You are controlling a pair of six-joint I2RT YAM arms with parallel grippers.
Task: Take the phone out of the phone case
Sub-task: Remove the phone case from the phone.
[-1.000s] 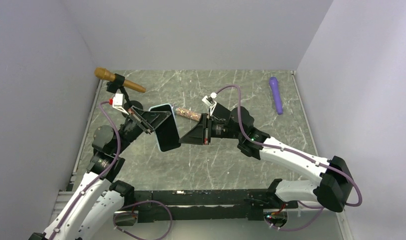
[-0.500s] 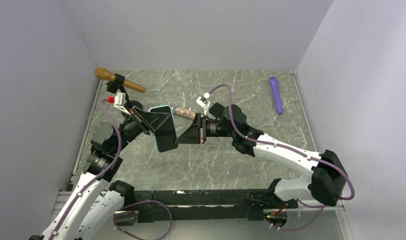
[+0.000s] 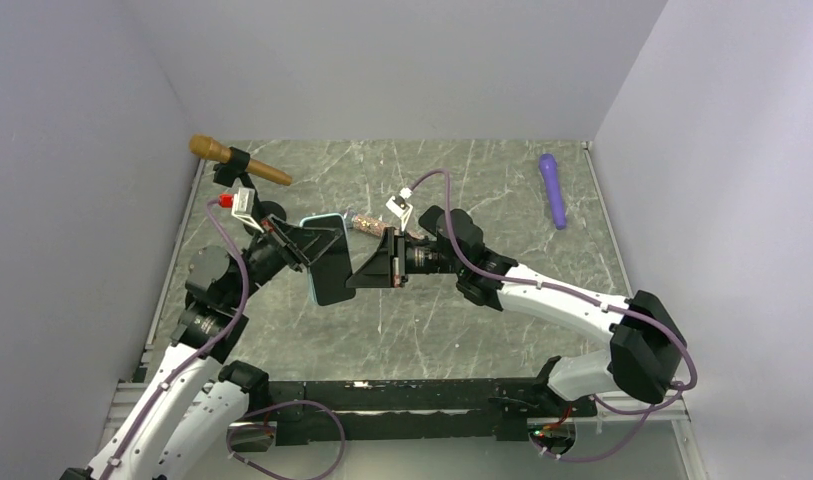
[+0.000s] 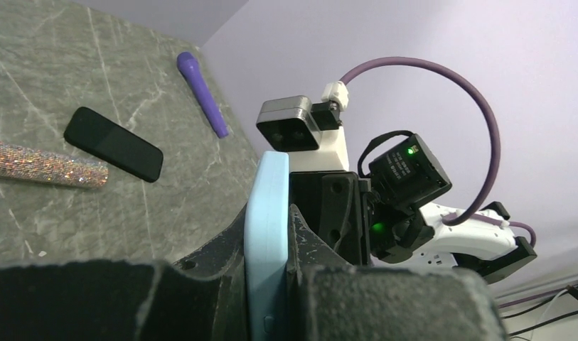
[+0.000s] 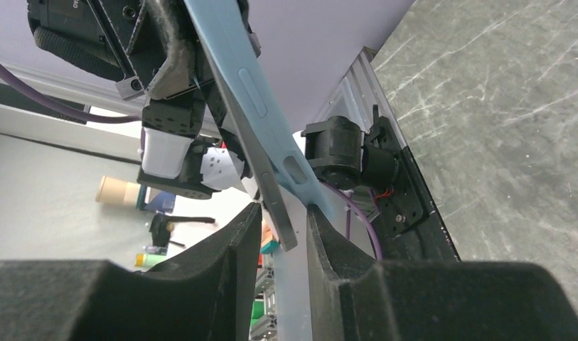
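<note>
The phone (image 3: 334,268), dark screen up, sits in a light-blue case (image 3: 318,218) held in the air at centre left. My left gripper (image 3: 324,240) is shut on the case's upper part; in the left wrist view the case's blue edge (image 4: 266,213) is pinched between my fingers. My right gripper (image 3: 352,280) meets the lower right corner. In the right wrist view its narrowly open jaws (image 5: 282,217) straddle that corner, where the grey phone edge (image 5: 274,202) has lifted away from the case (image 5: 236,71). The right pad touches the case; a sliver of gap shows at the left pad.
A glitter-covered tube (image 3: 370,224) and a second black phone (image 4: 113,143) lie on the marble table behind the arms. A purple handle (image 3: 553,188) lies at the far right. A brown microphone-like thing (image 3: 237,162) lies at the far left corner.
My right gripper has moved left, up to the phone's lower right corner and around it. My left gripper has kept the cased phone nearly still.
</note>
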